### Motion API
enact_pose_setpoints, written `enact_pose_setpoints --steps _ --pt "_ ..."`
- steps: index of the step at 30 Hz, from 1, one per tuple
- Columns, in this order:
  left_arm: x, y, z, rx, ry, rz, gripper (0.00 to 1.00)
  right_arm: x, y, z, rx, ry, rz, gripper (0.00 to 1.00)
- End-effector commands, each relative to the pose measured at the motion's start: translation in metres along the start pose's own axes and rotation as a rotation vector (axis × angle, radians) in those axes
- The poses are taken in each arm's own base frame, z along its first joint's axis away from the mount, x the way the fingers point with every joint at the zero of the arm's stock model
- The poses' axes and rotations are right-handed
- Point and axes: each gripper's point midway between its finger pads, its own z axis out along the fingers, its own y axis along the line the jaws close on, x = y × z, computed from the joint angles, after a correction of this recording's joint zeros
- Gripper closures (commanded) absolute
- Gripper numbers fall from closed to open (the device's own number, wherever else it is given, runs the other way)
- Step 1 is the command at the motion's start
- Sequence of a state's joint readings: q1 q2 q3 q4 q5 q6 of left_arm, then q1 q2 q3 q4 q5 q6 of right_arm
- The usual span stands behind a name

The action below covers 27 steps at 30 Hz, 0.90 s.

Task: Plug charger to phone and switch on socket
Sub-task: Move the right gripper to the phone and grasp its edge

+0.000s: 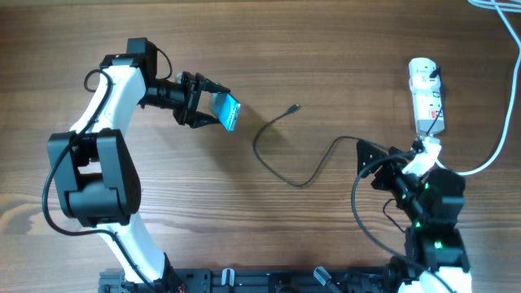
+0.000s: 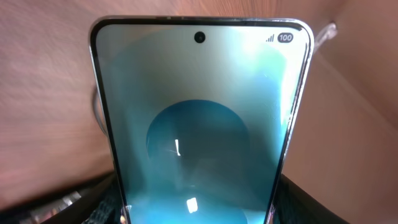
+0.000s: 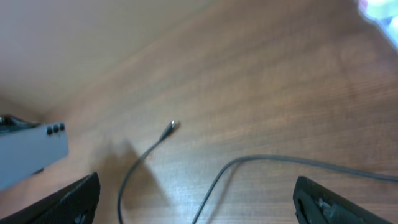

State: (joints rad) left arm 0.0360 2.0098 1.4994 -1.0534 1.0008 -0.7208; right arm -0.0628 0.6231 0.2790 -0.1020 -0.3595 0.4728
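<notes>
My left gripper (image 1: 213, 110) is shut on the phone (image 1: 227, 111) and holds it tilted above the table at the left; its teal screen fills the left wrist view (image 2: 199, 124). The charger, a thin black cable (image 1: 281, 167), loops across the table's middle, its connector tip (image 1: 295, 107) lying free to the right of the phone. The tip also shows in the right wrist view (image 3: 169, 129), with the held phone's grey back (image 3: 31, 152) at the left edge. My right gripper (image 1: 376, 159) is open and empty above the cable. The socket (image 1: 425, 94), a white power strip, lies at the far right.
A thick white lead (image 1: 505, 98) runs from the top right corner down the right side toward the right arm. The arm bases stand at the front edge of the wooden table (image 1: 326, 49).
</notes>
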Motion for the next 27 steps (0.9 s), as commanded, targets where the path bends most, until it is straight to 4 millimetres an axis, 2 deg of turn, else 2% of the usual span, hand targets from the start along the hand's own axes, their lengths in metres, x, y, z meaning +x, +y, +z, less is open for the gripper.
enact_pose_setpoints --steps 1,6,9,13,14,17,21,27 --pt "-0.012 -0.004 -0.014 -0.040 -0.121 0.053 0.96 -0.016 0.022 0.004 -0.053 0.080 -0.032 0.00" --pt "-0.021 0.001 -0.016 -0.078 -0.176 0.041 0.96 -0.024 0.042 0.003 -0.081 0.221 0.025 0.00" --pt "-0.024 0.000 -0.016 -0.076 -0.185 0.052 0.96 -0.028 0.063 -0.003 -0.166 0.248 0.025 0.00" --pt "-0.028 0.004 -0.015 -0.108 -0.220 0.039 0.96 -0.032 0.081 -0.007 -0.196 0.264 0.025 0.00" --pt "-0.028 0.004 -0.014 -0.110 -0.220 0.044 0.96 -0.030 0.082 -0.005 -0.177 0.272 0.080 0.00" --pt "-0.027 0.000 -0.009 -0.110 -0.219 0.065 0.96 -0.023 0.085 0.001 -0.153 0.292 0.097 0.00" --pt "-0.023 -0.005 0.001 -0.118 -0.221 0.070 0.96 -0.008 0.105 0.016 -0.191 0.350 0.074 0.00" --pt "-0.022 -0.005 0.004 -0.123 -0.224 0.066 0.96 -0.003 0.106 0.028 -0.113 0.331 0.038 0.00"
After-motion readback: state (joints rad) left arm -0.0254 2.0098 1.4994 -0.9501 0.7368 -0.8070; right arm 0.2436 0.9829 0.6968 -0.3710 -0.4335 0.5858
